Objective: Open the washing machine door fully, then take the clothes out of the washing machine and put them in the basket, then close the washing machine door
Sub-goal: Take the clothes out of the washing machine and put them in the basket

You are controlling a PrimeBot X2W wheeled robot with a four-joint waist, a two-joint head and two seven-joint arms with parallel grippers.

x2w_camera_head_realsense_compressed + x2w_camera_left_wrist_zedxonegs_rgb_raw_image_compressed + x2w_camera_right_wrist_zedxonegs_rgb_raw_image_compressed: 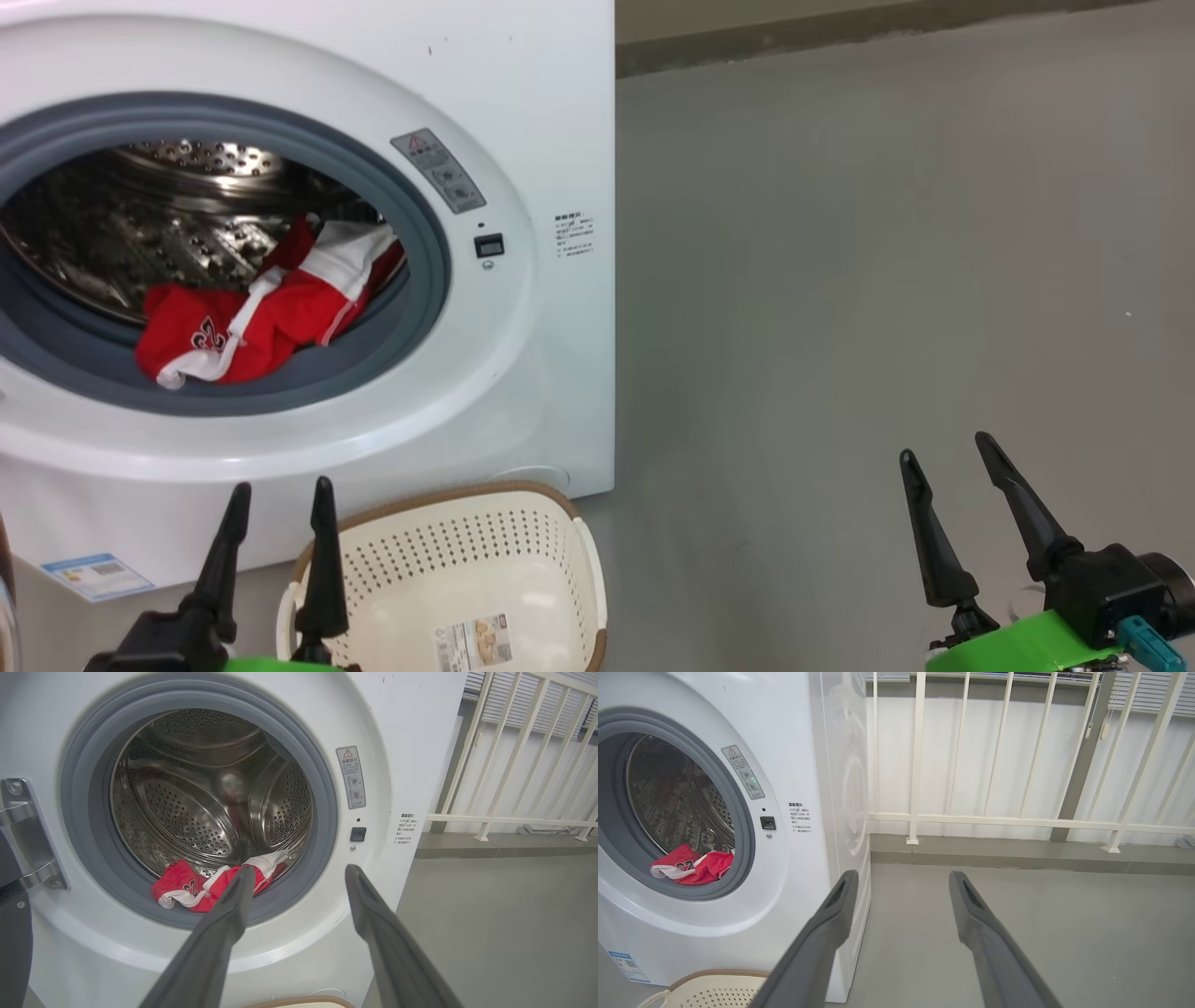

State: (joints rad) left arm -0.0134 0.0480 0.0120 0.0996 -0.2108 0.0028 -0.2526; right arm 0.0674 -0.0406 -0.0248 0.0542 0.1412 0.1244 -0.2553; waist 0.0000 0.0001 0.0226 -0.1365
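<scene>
The clothes (266, 313) lie bunched at the front of the steel drum, spilling onto the grey seal of the washing machine (523, 112), whose opening I see uncovered. The basket (467, 569) sits on the floor (840, 280) just before the machine, below that opening. My left gripper (283, 490) hovers by the basket's left rim, fingers spread wide, holding nothing. My right gripper (943, 448) hangs well off to the right over grey floor, equally spread and empty.

Left gripper (283, 485): jaws spread wide, nothing between them, tips near upright. Right gripper (944, 446): jaws equally parted, empty, tips leaning toward the left gripper. Well apart.
</scene>
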